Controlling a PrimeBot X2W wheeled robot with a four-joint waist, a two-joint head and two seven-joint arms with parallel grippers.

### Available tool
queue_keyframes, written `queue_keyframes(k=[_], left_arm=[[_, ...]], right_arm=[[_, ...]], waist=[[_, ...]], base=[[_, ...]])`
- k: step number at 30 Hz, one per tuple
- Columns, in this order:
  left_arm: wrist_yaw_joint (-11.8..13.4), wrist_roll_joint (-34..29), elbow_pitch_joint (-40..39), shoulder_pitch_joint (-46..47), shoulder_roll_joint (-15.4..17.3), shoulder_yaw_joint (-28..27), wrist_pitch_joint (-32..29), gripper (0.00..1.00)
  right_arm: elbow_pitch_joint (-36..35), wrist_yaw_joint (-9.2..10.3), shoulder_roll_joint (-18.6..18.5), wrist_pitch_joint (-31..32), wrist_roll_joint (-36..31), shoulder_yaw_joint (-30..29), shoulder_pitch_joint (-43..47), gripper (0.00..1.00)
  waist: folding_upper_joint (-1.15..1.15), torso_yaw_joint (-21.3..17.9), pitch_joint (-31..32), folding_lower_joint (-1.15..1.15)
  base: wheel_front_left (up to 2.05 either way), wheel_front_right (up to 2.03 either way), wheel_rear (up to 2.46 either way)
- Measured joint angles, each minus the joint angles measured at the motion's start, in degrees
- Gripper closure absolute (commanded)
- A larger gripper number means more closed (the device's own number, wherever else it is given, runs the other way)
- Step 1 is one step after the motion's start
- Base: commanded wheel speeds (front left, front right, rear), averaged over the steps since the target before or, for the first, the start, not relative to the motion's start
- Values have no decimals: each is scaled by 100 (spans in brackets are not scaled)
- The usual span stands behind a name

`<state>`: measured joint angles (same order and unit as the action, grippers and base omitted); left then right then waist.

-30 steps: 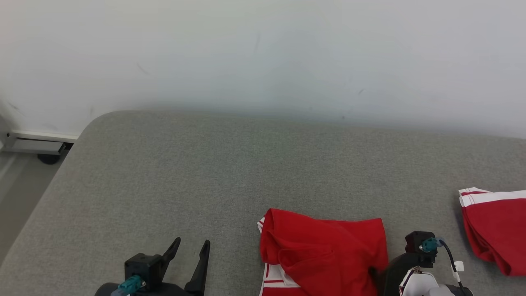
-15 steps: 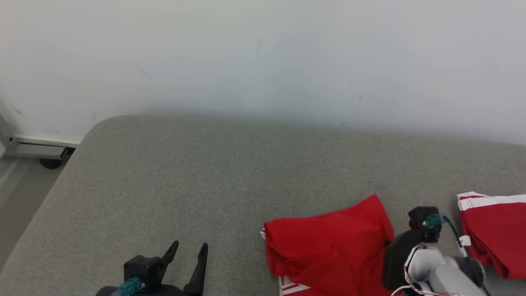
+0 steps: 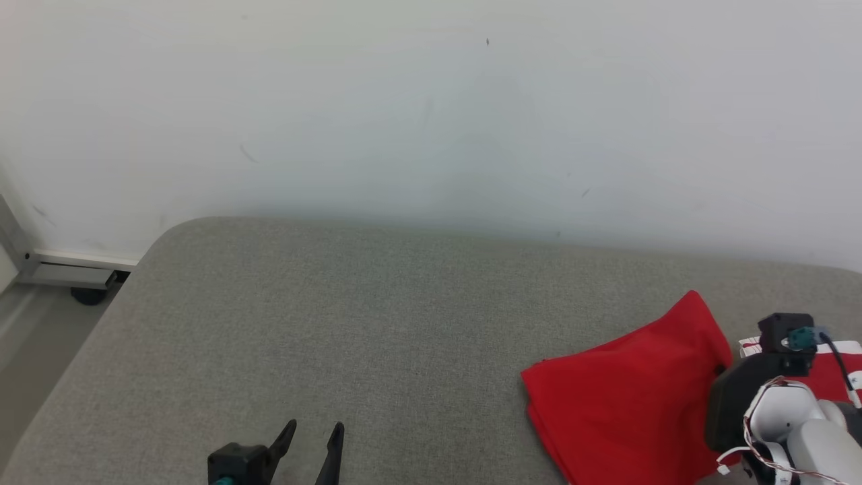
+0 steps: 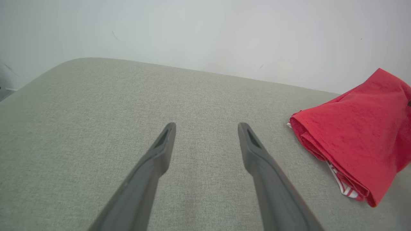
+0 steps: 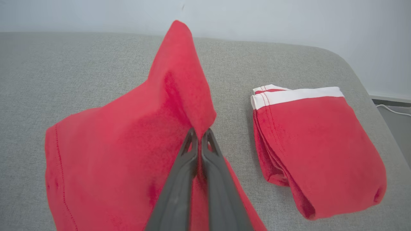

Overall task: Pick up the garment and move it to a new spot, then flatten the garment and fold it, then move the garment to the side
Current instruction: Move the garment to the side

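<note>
A folded red garment (image 3: 626, 387) lies at the lower right of the grey padded surface (image 3: 377, 316), one corner pulled up into a peak. My right gripper (image 5: 200, 136) is shut on that raised edge of the garment (image 5: 128, 134); in the head view its dark wrist block and pale forearm sit just right of the cloth. The garment (image 4: 356, 134) also appears at the right of the left wrist view, with white-striped layers showing underneath. My left gripper (image 3: 313, 436) stands open and empty low over the surface at the bottom left, well apart from the cloth.
A second folded red garment with a white band (image 5: 308, 141) lies just right of the held one, near the surface's right edge. A pale wall (image 3: 431, 108) runs behind. Floor and a baseboard fixture (image 3: 67, 273) lie past the rounded left corner.
My right gripper has shut on the garment's edge and lifted it, carrying it rightward and farther back. The head camera has tilted up, so the surface sits lower in view. The left gripper stayed open.
</note>
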<state>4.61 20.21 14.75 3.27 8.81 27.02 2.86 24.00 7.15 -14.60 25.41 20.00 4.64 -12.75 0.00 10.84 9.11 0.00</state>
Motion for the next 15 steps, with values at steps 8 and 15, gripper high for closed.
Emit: queue_keyframes(k=[8, 15], left_arm=[[44, 35, -98, -190, 87, -68, 29, 0], [42, 33, -198, -183, 107, -12, 26, 0]], right_arm=[[-487, 0, 25, 516, -163, -803, 69, 100], [-580, 1, 103, 799, -423, -1616, -142, 100]], waist=[[0, -120, 43, 0], [0, -201, -75, 0]], base=[[0, 0, 0], [0, 0, 0]])
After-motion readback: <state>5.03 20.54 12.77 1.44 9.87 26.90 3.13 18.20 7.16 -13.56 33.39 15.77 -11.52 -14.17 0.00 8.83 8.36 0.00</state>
